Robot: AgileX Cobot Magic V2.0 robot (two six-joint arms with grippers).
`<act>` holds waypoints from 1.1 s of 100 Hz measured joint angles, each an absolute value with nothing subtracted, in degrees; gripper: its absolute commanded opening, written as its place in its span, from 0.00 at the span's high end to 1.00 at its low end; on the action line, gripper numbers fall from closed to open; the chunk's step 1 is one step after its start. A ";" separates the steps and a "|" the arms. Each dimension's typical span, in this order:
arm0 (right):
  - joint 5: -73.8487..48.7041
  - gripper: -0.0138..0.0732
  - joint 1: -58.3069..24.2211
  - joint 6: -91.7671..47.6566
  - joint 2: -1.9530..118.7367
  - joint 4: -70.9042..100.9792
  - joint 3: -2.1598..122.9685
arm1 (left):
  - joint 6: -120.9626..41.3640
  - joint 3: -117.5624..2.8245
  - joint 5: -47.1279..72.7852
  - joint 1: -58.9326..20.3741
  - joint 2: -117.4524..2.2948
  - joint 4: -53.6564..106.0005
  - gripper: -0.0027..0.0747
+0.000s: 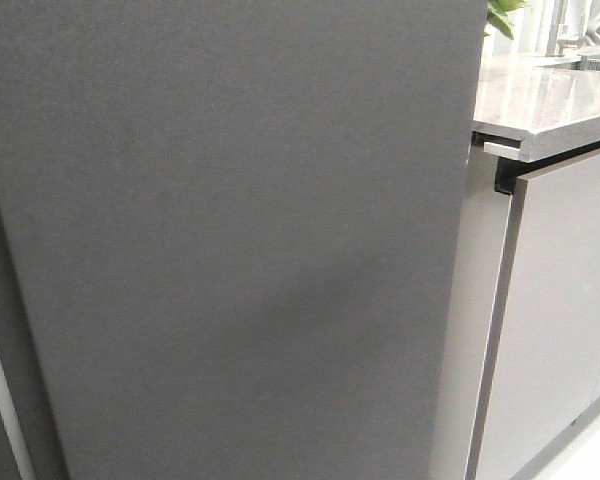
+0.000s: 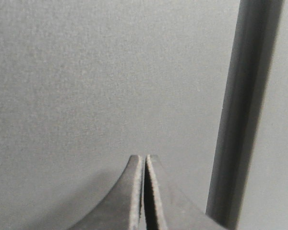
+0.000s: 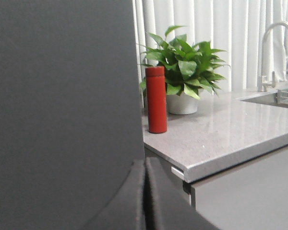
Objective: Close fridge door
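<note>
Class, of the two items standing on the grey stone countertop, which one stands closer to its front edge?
The tall red cylindrical bottle. The leafy green plant in its white pot sits further back, behind the bottle.

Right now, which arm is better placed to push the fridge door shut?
Probably left. The left gripper, jaws together, faces the fridge door square-on. The right gripper sits at the door's edge, aimed partly toward the countertop.
</note>
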State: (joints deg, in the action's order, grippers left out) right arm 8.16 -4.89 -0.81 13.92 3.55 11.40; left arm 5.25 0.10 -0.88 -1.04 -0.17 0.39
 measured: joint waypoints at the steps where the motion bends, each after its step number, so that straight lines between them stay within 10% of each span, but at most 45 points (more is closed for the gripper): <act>1: 8.16 0.93 -4.89 -0.81 13.66 3.55 11.40 | 5.25 0.10 -0.88 -1.04 -0.17 0.39 0.99; 110: 4.05 0.93 -4.18 -0.81 -0.38 -3.91 -0.61 | 5.25 0.10 -0.88 -1.04 -0.17 0.39 0.99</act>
